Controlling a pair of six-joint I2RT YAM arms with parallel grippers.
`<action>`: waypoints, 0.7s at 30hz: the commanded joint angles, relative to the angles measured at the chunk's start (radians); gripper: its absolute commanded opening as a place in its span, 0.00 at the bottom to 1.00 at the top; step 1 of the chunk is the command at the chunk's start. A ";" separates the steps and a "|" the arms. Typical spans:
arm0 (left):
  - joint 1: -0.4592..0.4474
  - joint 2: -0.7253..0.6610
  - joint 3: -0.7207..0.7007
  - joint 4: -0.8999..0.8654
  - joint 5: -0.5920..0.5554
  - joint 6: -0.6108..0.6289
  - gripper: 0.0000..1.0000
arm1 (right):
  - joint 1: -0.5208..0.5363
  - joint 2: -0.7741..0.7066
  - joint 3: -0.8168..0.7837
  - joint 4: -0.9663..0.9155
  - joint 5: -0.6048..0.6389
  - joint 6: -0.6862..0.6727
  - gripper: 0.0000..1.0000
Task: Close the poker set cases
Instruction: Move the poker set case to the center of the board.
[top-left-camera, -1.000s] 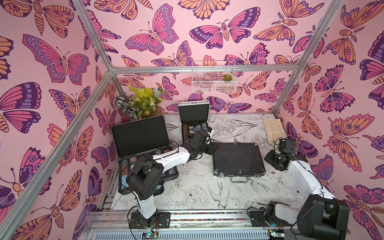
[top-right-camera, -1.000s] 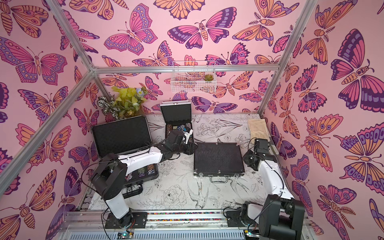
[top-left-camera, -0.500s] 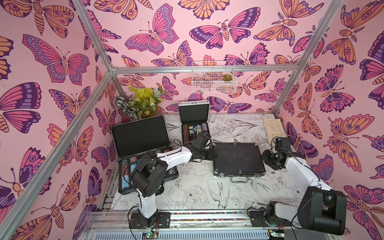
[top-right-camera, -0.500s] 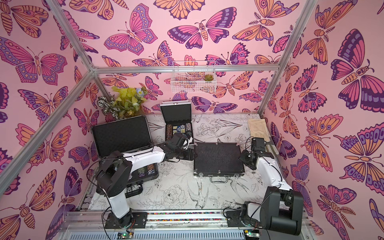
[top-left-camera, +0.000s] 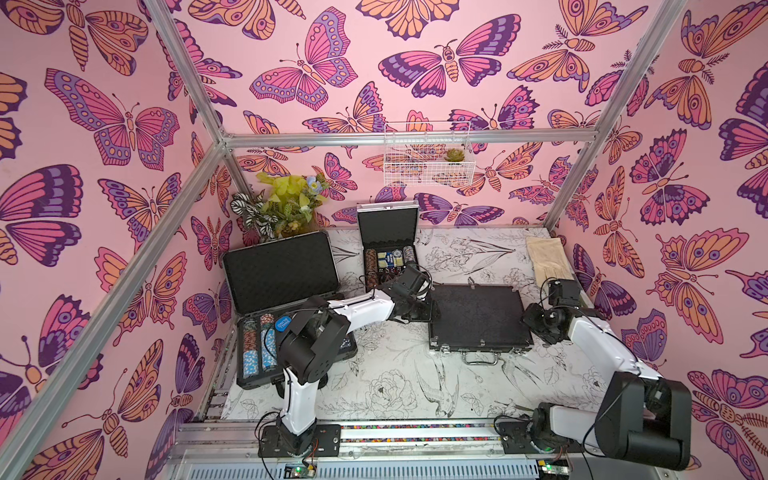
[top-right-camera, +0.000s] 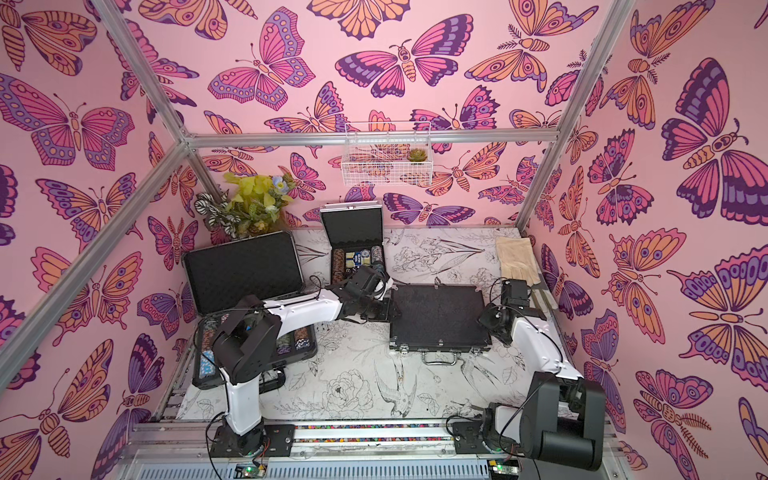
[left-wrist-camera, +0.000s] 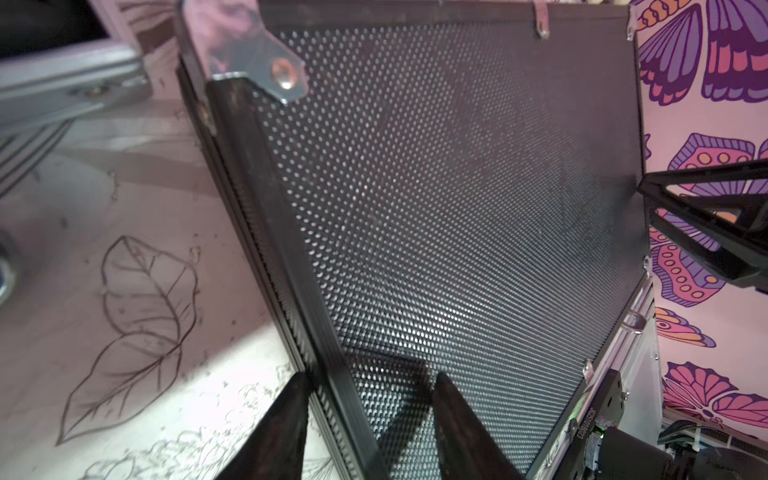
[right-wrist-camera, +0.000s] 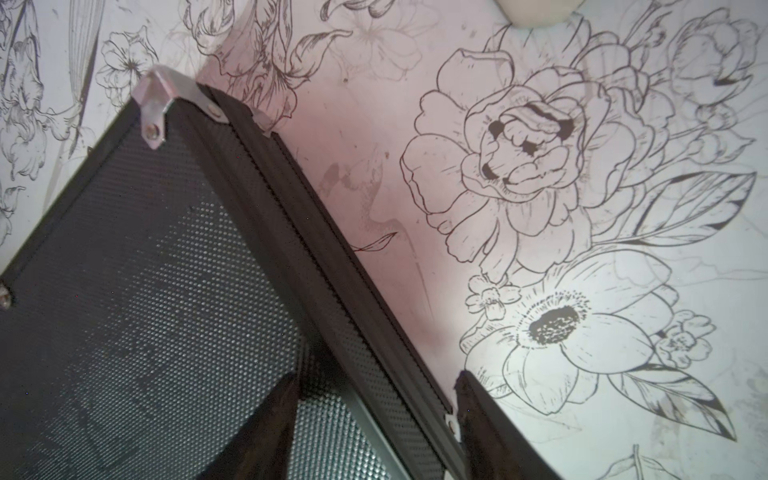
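The medium case (top-left-camera: 478, 320) lies shut and flat mid-table. The large case (top-left-camera: 282, 270) to its left and the small case (top-left-camera: 388, 249) beyond its far-left corner both stand lid-up, so two closings are left. The left gripper (left-wrist-camera: 370, 382) straddles the medium case's left rim with its jaws apart and holding nothing, one finger over the lid and one beside the wall. The right gripper (right-wrist-camera: 376, 378) straddles the right rim the same way, also released. The risk, as I judge it, is that lifting away at a slant could hook a finger on the rim and drag the case. The left arm could also clip the small case's upright lid, which is near. Open table (top-left-camera: 395, 374) lies in front of the medium case's handle, and the glove (top-left-camera: 546, 259) sits past its far-right corner.
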 joint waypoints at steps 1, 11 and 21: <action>-0.033 0.074 0.047 0.009 0.040 0.015 0.47 | 0.005 0.031 0.000 -0.028 0.026 0.006 0.62; -0.011 0.181 0.202 -0.013 -0.037 0.020 0.48 | 0.010 0.118 0.004 0.077 -0.068 0.015 0.59; 0.057 0.272 0.369 -0.088 -0.057 0.065 0.47 | 0.098 0.289 0.112 0.132 -0.093 0.024 0.57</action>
